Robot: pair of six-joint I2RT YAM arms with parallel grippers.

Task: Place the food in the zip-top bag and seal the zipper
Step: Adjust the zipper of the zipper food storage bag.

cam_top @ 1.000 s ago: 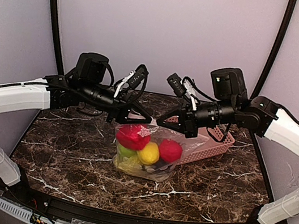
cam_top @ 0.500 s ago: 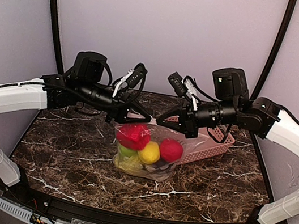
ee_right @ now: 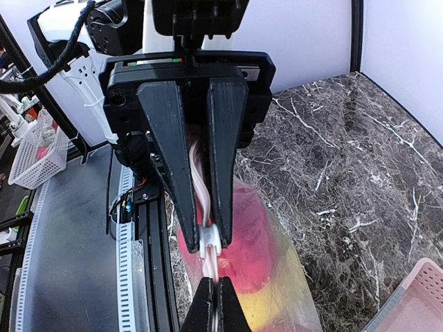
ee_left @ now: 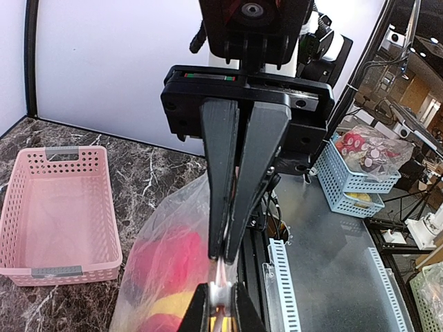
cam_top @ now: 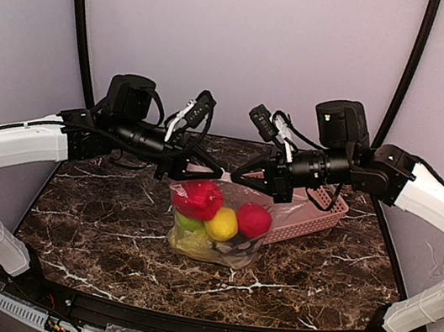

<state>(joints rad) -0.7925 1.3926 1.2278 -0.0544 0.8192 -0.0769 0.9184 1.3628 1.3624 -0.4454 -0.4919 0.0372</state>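
The food [cam_top: 220,225] is lying inside the bag [cam_top: 235,252], in the middle of the counter [cam_top: 93,221]. The left fingers [cam_top: 207,168] and right fingers [cam_top: 249,173] are clamping the zipper [ee_right: 210,243], tip to tip. Sealing is going on; next, they probably need sliding apart along it.

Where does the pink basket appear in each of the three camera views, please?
Top external: pink basket right of centre, partly behind the zip-top bag.
Left wrist: pink basket at lower left, left of the bag.
Right wrist: only a corner of the pink basket, at bottom right.
Shared landmark: the bag, next to the basket in every view.
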